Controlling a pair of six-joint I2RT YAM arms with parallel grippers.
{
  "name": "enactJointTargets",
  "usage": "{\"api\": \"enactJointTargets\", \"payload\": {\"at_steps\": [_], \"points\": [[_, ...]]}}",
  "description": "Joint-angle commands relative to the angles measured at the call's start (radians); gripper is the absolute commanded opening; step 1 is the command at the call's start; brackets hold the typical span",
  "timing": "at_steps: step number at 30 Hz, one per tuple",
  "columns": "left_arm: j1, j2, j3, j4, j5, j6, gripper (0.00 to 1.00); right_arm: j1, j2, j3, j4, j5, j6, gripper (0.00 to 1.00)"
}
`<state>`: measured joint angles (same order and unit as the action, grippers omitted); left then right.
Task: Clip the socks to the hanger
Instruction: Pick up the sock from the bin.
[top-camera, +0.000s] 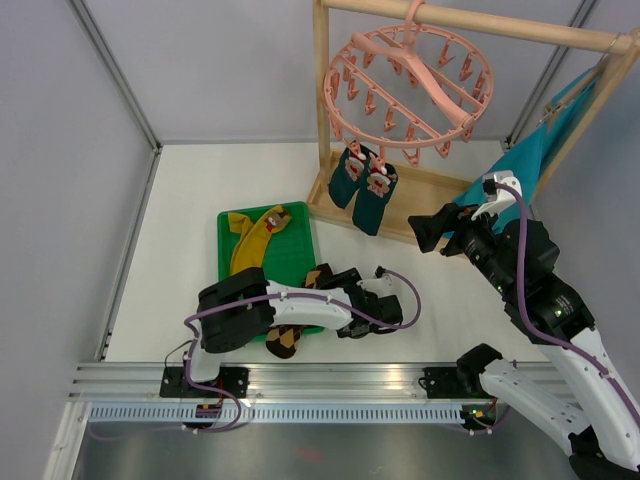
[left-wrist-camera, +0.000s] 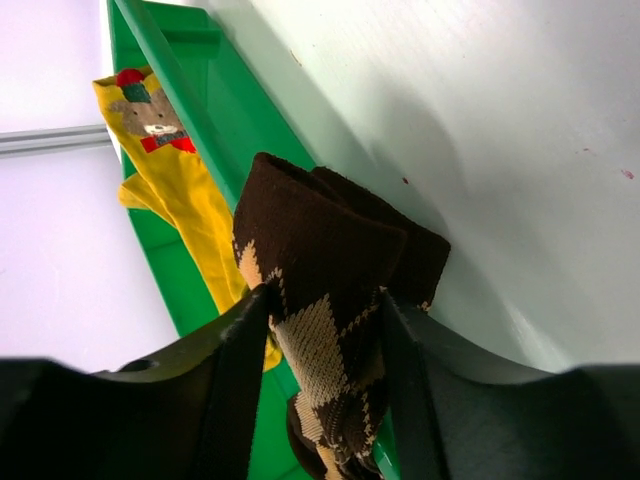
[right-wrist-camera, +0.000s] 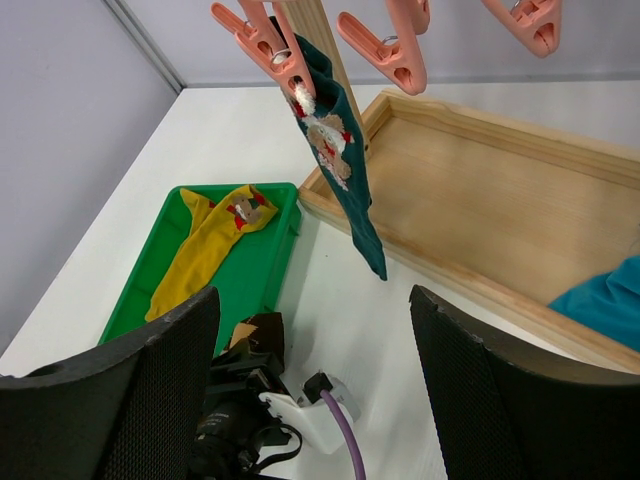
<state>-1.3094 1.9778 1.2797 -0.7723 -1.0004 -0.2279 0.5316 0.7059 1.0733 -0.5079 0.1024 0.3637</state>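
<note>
Lengthwise, argyle sock (left-wrist-camera: 320, 240), cuff past tool (left-wrist-camera: 325, 300)

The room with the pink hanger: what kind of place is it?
Likely a robot test booth, not a home: bare grey walls, two robot arms bolted to a metal rail, and socks staged in a green tray on a white table.

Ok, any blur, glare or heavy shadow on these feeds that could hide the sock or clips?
Top external: even light, no glare, hanger crisp. Left wrist: brown argyle sock sharp, left fingers dark and soft, a broad shadow on the table behind. Right wrist: right fingers blurred, pink clips and teal sock clear.
</note>
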Motion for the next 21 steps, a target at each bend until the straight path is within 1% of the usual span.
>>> {"api": "enactJointTargets", "payload": {"at_steps": [1, 4, 9, 12, 13, 15, 16, 21], "points": [[0.002, -0.034, -0.003, 0.028, -0.038, 0.030, 0.51, -0.004, -0.006, -0.003, 0.031, -0.006, 0.012, 0.82], [0.002, -0.037, -0.003, 0.027, -0.040, 0.029, 0.47, -0.004, -0.009, -0.003, 0.031, -0.006, 0.014, 0.82], [0.002, -0.045, -0.003, 0.025, -0.043, 0.027, 0.45, -0.005, -0.009, -0.004, 0.032, -0.006, 0.015, 0.82], [0.004, -0.054, -0.003, 0.025, -0.043, 0.029, 0.40, -0.004, -0.006, -0.003, 0.032, -0.007, 0.015, 0.82], [0.006, -0.059, -0.003, 0.025, -0.044, 0.027, 0.35, -0.004, -0.006, -0.003, 0.032, -0.007, 0.015, 0.82], [0.004, -0.074, -0.005, 0.022, -0.043, 0.027, 0.31, -0.004, -0.003, 0.001, 0.032, -0.010, 0.018, 0.82], [0.006, -0.079, -0.005, 0.018, -0.044, 0.024, 0.28, -0.004, -0.003, 0.004, 0.032, -0.012, 0.018, 0.82], [0.013, -0.115, -0.008, -0.002, -0.053, 0.015, 0.21, -0.004, 0.003, 0.005, 0.035, -0.020, 0.023, 0.82]]}}
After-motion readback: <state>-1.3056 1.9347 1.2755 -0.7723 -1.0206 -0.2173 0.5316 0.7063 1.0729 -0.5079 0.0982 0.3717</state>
